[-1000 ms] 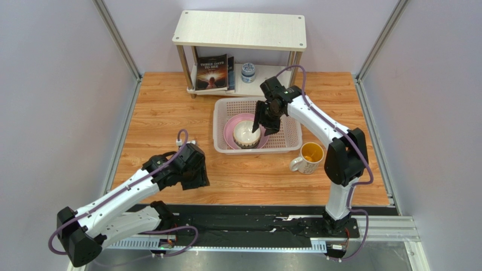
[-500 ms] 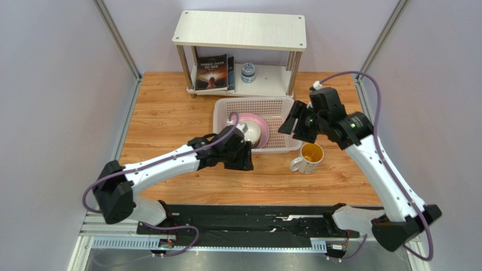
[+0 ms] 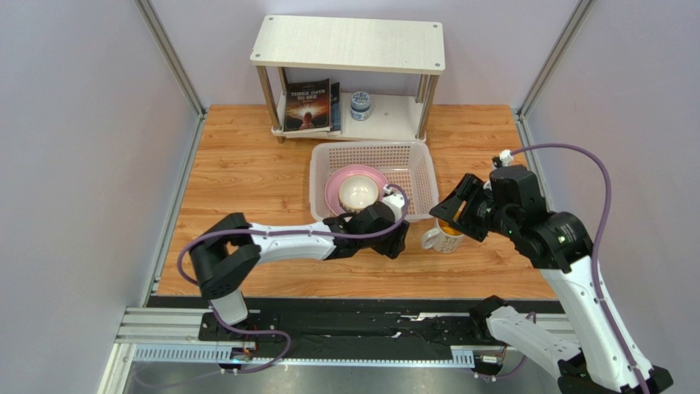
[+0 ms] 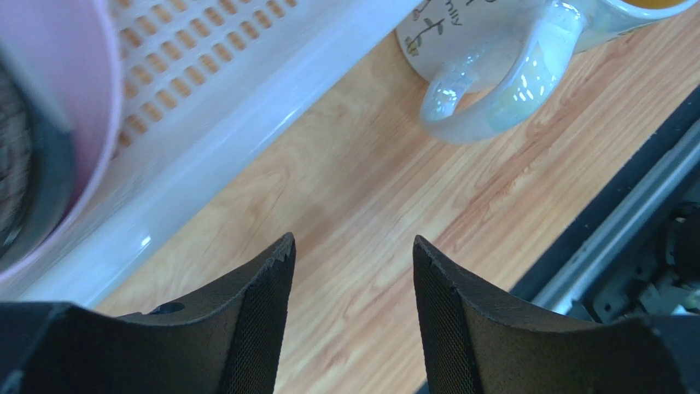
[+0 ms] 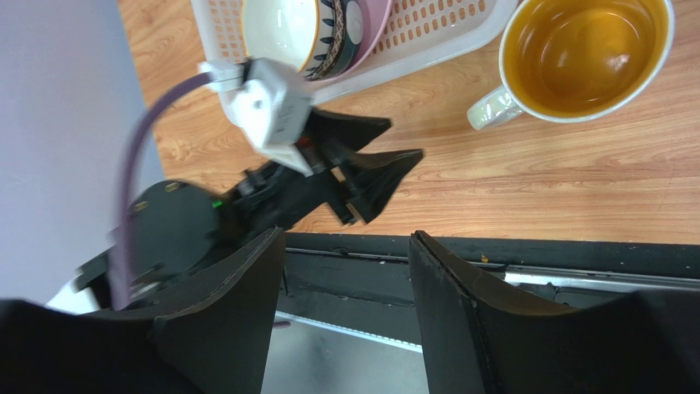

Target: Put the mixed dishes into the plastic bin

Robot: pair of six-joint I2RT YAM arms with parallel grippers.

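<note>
We find the left gripper (image 4: 353, 275) low over the wooden table (image 3: 246, 172), just off the near wall of the plastic bin (image 3: 411, 176); its fingers (image 4: 255, 328) stand moderately apart and have hold of nothing, with bare wood showing between them. The right gripper (image 5: 347, 246) hangs above the table's near right part, over the white mug (image 5: 585, 57); its fingers likewise stand well apart and empty.

The mug stands upright on the table, outside the bin and just beside its near right corner, not touching it so far as we can tell; its inside is yellow, and its handle points toward the left gripper, which is near it but apart.

Inside the bin, toward its left half, lies the pink plate (image 3: 332, 190); on the plate sits the dark-patterned bowl (image 5: 331, 33), with a white bowl (image 5: 279, 29) nested in it (whether more than one white bowl is stacked there, we cannot tell).

Behind the bin stands a white two-tier shelf (image 3: 349, 41); on its lower tier we note a book (image 3: 308, 105) and a small blue-white jar (image 3: 360, 105).
</note>
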